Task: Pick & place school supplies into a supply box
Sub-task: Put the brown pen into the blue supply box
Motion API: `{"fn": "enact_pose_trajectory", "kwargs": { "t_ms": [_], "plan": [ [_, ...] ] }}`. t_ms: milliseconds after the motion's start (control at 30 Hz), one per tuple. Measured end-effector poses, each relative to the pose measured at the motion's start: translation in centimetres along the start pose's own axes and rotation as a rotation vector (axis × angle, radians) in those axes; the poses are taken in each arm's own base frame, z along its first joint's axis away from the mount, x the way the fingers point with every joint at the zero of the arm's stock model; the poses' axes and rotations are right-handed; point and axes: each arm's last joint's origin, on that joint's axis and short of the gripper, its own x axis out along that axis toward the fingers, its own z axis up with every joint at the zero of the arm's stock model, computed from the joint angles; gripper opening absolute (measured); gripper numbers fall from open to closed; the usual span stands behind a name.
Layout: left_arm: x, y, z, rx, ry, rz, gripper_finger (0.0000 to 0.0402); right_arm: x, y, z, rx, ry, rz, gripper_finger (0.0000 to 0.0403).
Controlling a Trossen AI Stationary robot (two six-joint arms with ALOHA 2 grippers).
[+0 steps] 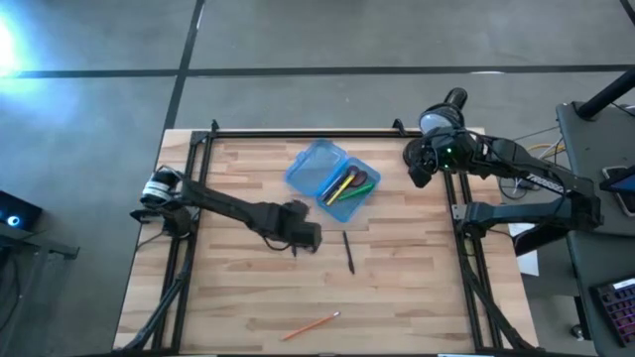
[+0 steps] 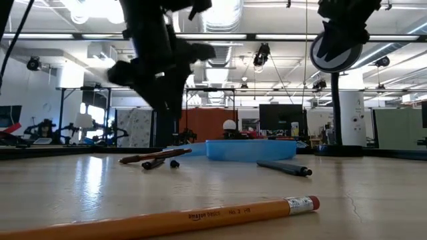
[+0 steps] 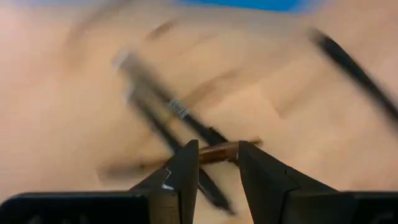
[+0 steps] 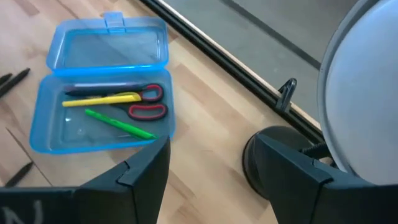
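The translucent blue supply box [image 1: 332, 178] [image 4: 102, 93] lies open at the table's far middle. Its tray holds red-handled scissors [image 4: 146, 102], a yellow pen [image 4: 102, 99] and a green pen [image 4: 118, 124]. My left gripper [image 1: 303, 238] [image 3: 219, 144] hangs open above a small heap of dark pens [image 3: 155, 99] and a brown pencil [image 2: 150, 157] lying crossed on the table. Another dark pen [image 1: 348, 251] lies just right of them. An orange pencil [image 1: 310, 324] [image 2: 173, 217] lies near the near edge. My right gripper [image 1: 419, 171] [image 4: 211, 146] waits open at the far right.
The black desk lamp [image 1: 442, 117] stands at the far right corner beside my right gripper, its base [image 4: 273, 165] close to the fingers. A black frame rail [image 1: 298, 134] runs along the far edge. Bare wood lies to the near left and near right.
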Motion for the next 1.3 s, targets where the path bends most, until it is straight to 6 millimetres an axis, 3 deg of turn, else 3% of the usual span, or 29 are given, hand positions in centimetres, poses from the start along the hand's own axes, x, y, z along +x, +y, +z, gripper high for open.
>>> {"fn": "enact_pose_trajectory", "kwargs": {
  "t_ms": [67, 133, 267, 467, 667, 867, 1300],
  "plan": [
    [-0.4, 0.3, -0.3, 0.327, 0.001, -0.023, 0.0096, 0.2, 0.1, 0.0, -0.019, 0.006, -0.001, 0.0224],
    [-0.4, 1.0, -0.5, 0.524, 0.061, -0.044, 0.0096, 0.4, 0.2, 0.1, -0.034, 0.012, -0.002, 0.0224],
    [0.6, 2.9, -0.5, 0.668, 0.188, -0.097, 0.0096, 0.8, 0.3, 0.2, -0.04, 0.028, -0.006, 0.0224],
    [2.2, 4.1, -0.5, 0.947, 0.18, -0.133, 0.0096, 1.4, 0.6, 0.3, -0.018, 0.046, -0.01, 0.0224],
    [3.5, 5.4, 0.2, 0.977, 0.179, -0.122, 0.0096, 1.9, 0.8, 0.4, 0.012, 0.058, -0.022, 0.0224],
    [3.6, 5.3, 0.4, 1.058, 0.169, -0.198, 0.0096, 2.5, 1.2, 0.9, 0.034, 0.044, -0.019, 0.0224],
    [4.7, 6.0, -0.3, 1.046, 0.169, -0.19, 0.0096, 3.1, 1.4, 1.1, 0.024, 0.051, -0.024, 0.0224]
  ]
}}
